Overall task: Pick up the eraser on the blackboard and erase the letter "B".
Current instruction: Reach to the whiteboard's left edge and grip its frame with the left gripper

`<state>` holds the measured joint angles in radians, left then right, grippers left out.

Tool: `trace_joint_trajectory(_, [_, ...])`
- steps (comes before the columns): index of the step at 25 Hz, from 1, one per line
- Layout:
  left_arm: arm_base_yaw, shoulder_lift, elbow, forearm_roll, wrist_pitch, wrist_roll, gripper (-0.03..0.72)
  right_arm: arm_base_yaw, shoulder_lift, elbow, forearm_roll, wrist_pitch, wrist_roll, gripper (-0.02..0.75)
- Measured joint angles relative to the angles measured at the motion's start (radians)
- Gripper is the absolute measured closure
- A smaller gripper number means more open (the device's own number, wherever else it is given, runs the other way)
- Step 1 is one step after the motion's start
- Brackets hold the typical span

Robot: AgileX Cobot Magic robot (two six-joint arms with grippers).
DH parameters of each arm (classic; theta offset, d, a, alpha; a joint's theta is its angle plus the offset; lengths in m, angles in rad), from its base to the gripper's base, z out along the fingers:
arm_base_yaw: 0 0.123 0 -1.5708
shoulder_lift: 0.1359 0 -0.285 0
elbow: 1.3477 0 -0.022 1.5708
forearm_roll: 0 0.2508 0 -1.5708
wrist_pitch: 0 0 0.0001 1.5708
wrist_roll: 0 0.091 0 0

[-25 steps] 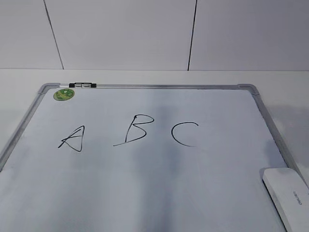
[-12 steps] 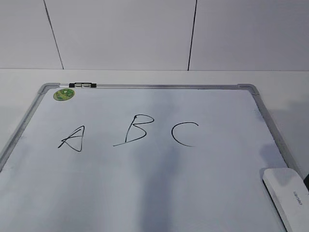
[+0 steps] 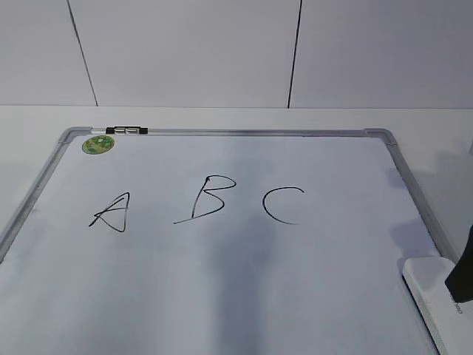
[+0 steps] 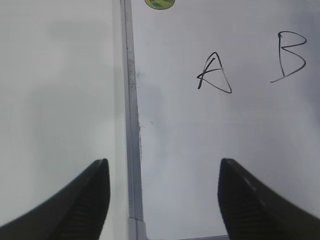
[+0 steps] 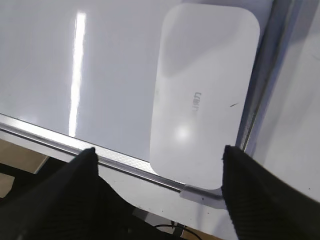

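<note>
Table [image 3: 222, 117]: pale, flat, under the board, with white wall panels behind.
Board [image 3: 222, 296]: white, grey-framed, lying flat, filling most of the exterior view; left frame edge [image 4: 131, 125] running up the left wrist view.
Eraser [image 3: 437, 299]: white oblong block in the board's near right corner, just inside the frame, small grey lettering on top (unreadable); long side along the right frame edge in the right wrist view [image 5: 202, 95].
Right gripper [image 5: 160, 165]: fingers spread wide, above the eraser and straddling its near end, holding nothing; dark tip [image 3: 462, 270] showing at the right edge of the exterior view, over the eraser.
Left gripper [image 4: 162, 172]: fingers wide apart, holding nothing, hovering over the board's left frame edge.
"B" [image 3: 205, 200]: black marker, mid-board, long tail stroke at its left foot, whole; well apart from the eraser.
"A" [image 3: 112, 212]: left of "B".
"C" [image 3: 281, 205]: right of "B".
Sticker [image 3: 97, 144]: round, green, far left corner.
Marker [image 3: 126, 131]: small, black and white, on the far frame beside the sticker.
</note>
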<state>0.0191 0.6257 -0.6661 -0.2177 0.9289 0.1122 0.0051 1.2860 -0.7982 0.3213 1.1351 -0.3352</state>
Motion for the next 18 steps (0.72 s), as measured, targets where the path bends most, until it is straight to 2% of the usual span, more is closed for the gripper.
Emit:
trace_joint_trajectory(6, [0.000,0.000,0.000,0.000,0.000,0.000,0.179,-0.002,0.000,0.000,0.053,0.006,-0.016,0.188])
trace_joint_trajectory(14, [0.000,0.016,0.000,-0.002,-0.002,0.000,0.179,-0.002,0.000,-0.005,0.015,-0.010,0.014,0.209])
trace_joint_trajectory(16, [0.000,0.020,0.000,-0.002,-0.002,0.000,0.179,0.016,0.000,-0.005,0.004,-0.015,0.030,0.210])
trace_joint_trajectory(18, [0.000,0.020,0.000,-0.002,-0.002,0.000,0.179,0.080,0.000,-0.005,-0.018,-0.032,0.066,0.211])
